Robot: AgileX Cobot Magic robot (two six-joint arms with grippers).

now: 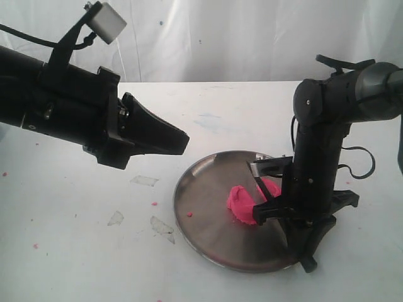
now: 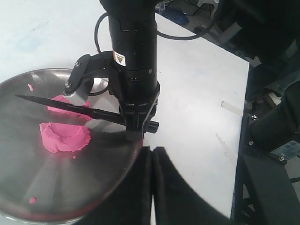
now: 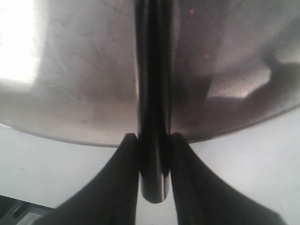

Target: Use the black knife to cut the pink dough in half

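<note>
The pink dough lies on the steel plate (image 1: 189, 189) in two pieces, one nearer (image 1: 241, 205) (image 2: 64, 137) and one farther (image 1: 271, 187) (image 2: 60, 105). The black knife (image 1: 258, 184) (image 2: 70, 108) (image 3: 152, 93) hangs level just above the gap between them, its tip toward the plate's back. My right gripper (image 1: 304, 251) (image 2: 136, 124) (image 3: 152, 137) points down at the plate's right rim, shut on the knife handle. My left gripper (image 1: 184, 141) (image 2: 152, 149) hovers left of the plate, shut and holding nothing. No dough shows in the right wrist view.
Clear tape scraps (image 1: 143, 180) (image 1: 162, 228) and pink crumbs (image 1: 154, 203) dot the white table left of the plate. More crumbs sit on the plate (image 2: 32, 200). The table edge (image 2: 244, 108) drops to dark equipment beyond. A white backdrop hangs behind.
</note>
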